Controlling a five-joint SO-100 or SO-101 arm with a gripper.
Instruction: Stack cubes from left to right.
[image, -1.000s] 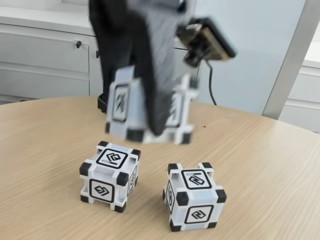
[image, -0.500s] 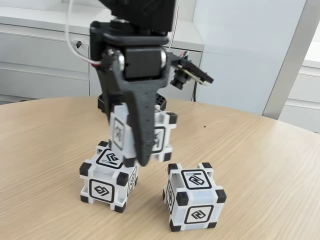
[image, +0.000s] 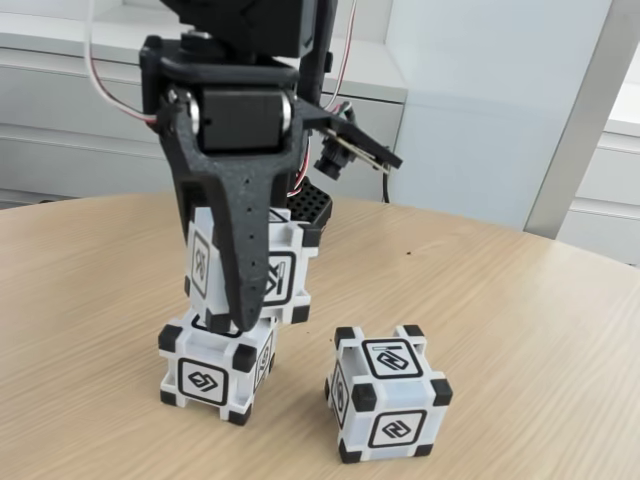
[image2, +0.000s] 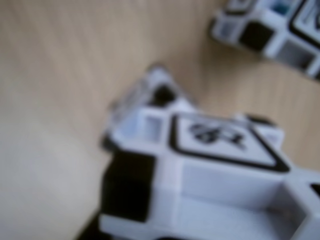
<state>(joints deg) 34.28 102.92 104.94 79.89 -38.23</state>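
Note:
In the fixed view my black gripper is shut on a white cube with black corners. That cube sits just above, or resting on, a second cube at the left; whether they touch is hard to tell. A third cube stands alone on the table to the right. The blurred wrist view has the held cube close up, a corner of the cube below it, and another cube at the top right.
The round wooden table has free room to the right and behind. White cabinets and a pale wall stand beyond the table's edge. A small camera sticks out from the arm's right side.
The gripper has carried the held cube down and to the left, from high above the table to directly over the left cube. The other two cubes have stayed put.

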